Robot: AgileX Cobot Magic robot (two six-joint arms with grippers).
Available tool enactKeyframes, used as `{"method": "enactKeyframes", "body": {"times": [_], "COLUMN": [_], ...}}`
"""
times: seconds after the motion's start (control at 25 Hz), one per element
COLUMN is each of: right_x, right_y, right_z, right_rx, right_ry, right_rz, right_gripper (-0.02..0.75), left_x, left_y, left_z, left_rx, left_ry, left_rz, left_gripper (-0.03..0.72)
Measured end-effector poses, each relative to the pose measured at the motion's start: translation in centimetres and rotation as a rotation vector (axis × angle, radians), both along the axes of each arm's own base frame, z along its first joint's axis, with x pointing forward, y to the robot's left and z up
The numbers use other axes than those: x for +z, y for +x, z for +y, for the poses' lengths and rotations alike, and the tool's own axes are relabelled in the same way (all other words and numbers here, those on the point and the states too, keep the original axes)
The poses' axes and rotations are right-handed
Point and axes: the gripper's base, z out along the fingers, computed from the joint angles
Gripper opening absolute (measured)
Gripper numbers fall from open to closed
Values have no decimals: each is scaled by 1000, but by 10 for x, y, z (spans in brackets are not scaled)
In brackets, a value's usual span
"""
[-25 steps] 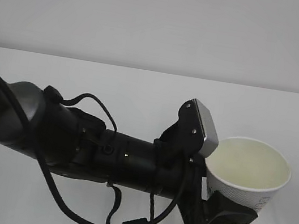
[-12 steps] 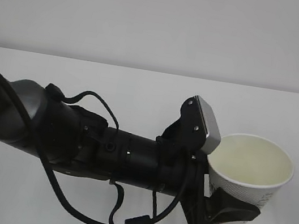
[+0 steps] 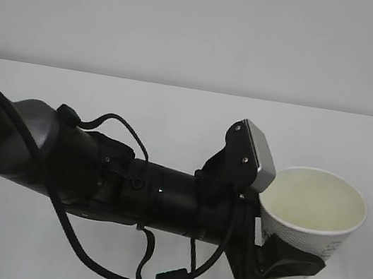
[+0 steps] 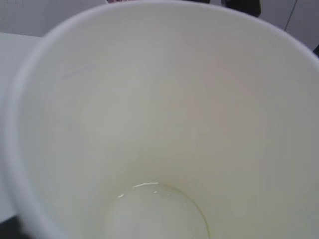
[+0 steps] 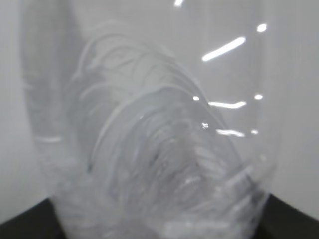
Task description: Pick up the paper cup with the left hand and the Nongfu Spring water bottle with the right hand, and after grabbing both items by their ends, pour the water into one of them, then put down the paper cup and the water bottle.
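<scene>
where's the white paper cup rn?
Exterior view, right of centre: the white paper cup sits upright in the black left gripper, beside the grey wrist block.

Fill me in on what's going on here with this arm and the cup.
The left hand holds the paper cup upright above the white table, gripped low on its body. Seen from its wrist, the cup looks almost empty, with perhaps a thin film at the bottom. The right hand's camera is filled by the Nongfu Spring water bottle; only its neck shows at the exterior view's right edge.
</scene>
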Motion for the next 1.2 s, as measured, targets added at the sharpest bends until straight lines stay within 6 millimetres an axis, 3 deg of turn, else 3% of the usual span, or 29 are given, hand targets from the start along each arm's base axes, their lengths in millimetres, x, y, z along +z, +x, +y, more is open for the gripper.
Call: {"method": "enactKeyframes", "body": {"times": [1.2], "right_x": [3], "right_y": [0], "right_z": [0], "right_rx": [67], "right_ry": [-339], "right_rz": [-58], "right_gripper": [452], "left_x": [0], "left_y": [-5], "left_z": [-3], "left_rx": [-15], "left_ry": [1], "left_rz": [-1], "left_gripper": [516]}}
